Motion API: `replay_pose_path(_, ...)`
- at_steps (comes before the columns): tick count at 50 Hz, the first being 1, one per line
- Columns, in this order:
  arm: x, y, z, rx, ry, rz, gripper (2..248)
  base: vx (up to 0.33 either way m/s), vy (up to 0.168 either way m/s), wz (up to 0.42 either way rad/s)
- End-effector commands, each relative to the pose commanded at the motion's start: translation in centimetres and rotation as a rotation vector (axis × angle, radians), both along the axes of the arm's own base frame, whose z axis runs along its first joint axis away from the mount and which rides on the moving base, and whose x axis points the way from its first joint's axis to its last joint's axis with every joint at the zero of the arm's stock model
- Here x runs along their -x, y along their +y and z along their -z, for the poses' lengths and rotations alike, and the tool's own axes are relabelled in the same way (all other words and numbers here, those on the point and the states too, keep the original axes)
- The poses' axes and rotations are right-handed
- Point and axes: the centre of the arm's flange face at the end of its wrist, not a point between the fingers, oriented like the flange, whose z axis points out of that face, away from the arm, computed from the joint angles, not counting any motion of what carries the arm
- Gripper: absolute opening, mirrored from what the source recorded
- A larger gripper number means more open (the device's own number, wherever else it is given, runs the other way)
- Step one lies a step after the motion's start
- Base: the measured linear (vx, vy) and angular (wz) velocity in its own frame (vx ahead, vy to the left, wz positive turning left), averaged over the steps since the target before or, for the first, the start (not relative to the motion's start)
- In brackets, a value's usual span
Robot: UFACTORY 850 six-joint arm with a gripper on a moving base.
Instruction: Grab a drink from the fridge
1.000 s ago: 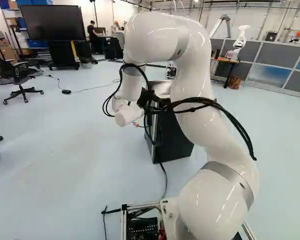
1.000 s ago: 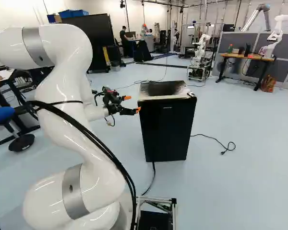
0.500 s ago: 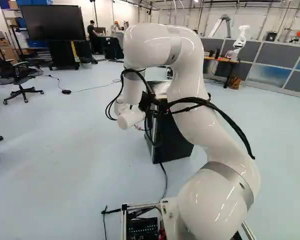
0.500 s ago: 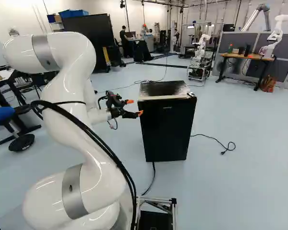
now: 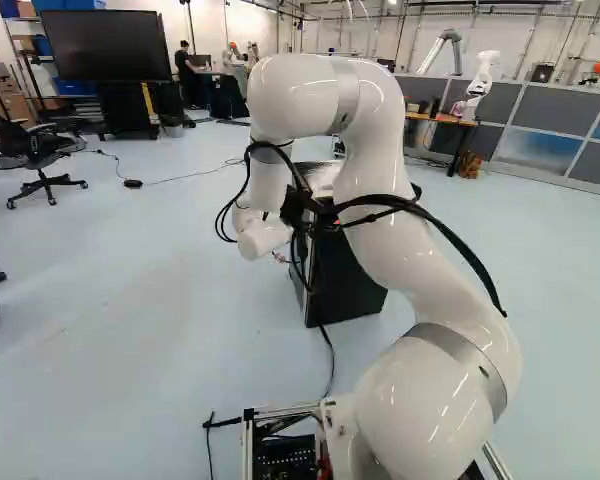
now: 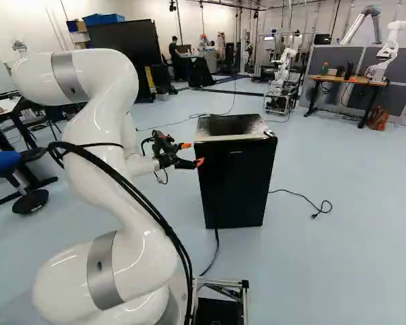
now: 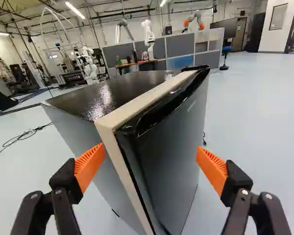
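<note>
"How far along are we?"

"Barely begun, I'd judge. The black, boxy fridge (image 7: 122, 90) stands just ahead, its flat door (image 7: 179, 142) apparently closed. No drink shows; opening and fetching remain."

"And the arm?"

"The white, jointed arm (image 6: 108, 193) arches over, its black, orange-padded end effector (image 7: 151, 154) reaching towards the door edge, spread wide, holding nothing."

There are one fridge (image 6: 233, 183), two fingers (image 7: 66, 182), two orange pads (image 7: 90, 166), one wooden-topped desk (image 6: 348, 80) and one brown bag (image 6: 377, 119).
</note>
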Motion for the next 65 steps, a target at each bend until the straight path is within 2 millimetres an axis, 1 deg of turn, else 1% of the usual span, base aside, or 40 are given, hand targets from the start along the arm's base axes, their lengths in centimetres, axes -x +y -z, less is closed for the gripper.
replay_pose_path(34,-0.3,-1.3,0.0,0.0,0.001,0.027,247,0.0,0.0,0.0)
replay_pose_path(46,0.3,-2.3,-0.1,0.005,0.011,0.039,247,0.0,0.0,0.0)
replay_pose_path(59,1.4,-3.6,-0.2,0.013,0.029,0.055,247,0.0,0.0,0.0)
replay_pose_path(65,1.7,-3.9,-0.2,0.015,0.033,0.057,247,0.0,0.0,0.0)
